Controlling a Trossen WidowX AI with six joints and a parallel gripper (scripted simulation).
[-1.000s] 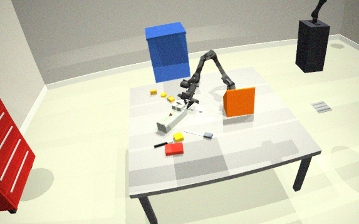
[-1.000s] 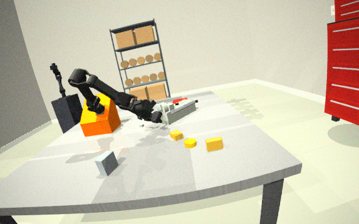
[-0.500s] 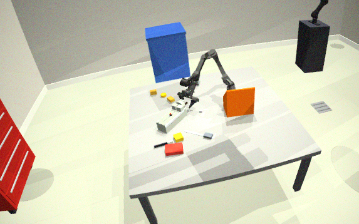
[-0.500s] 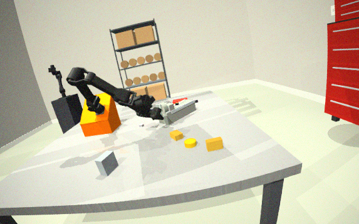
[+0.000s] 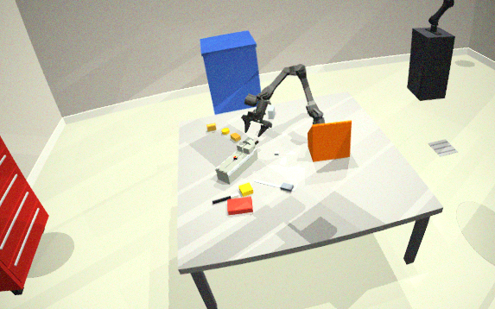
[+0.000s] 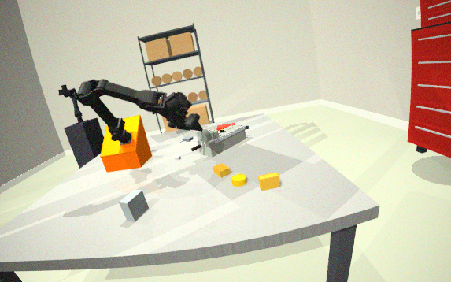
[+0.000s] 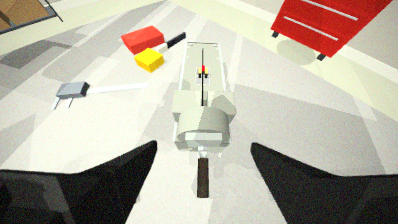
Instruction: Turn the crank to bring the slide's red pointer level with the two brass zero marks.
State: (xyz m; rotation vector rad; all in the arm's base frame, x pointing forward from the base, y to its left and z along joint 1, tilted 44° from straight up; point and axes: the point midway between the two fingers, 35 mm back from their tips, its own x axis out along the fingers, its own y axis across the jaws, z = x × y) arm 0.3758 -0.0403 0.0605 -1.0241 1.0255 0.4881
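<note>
The pale grey slide machine [image 5: 237,163] [image 6: 227,138] [image 7: 202,107] lies on the table [image 5: 361,181]. Its dark crank handle [image 7: 202,176] [image 6: 196,148] sticks out from the round crank housing [image 7: 203,127] towards me. The red pointer [image 7: 203,69] [image 5: 234,158] sits on the slide's centre line, between two small brass marks, about level with them as far as I can tell. My gripper [image 5: 255,129] [image 6: 195,126] [image 7: 204,145] is open wide and empty. It hangs above the crank end, with a finger on each side of the handle and clear of it.
An orange box [image 5: 330,140] [image 6: 126,151] stands at the arm's base. A red block [image 5: 239,205] [image 7: 143,39], a yellow cube [image 5: 245,188] [image 7: 149,59], a black marker [image 5: 221,199] and a grey tool [image 5: 287,186] [image 7: 73,90] lie past the machine's far end. Yellow blocks [image 5: 225,130] [image 6: 239,179] lie to one side.
</note>
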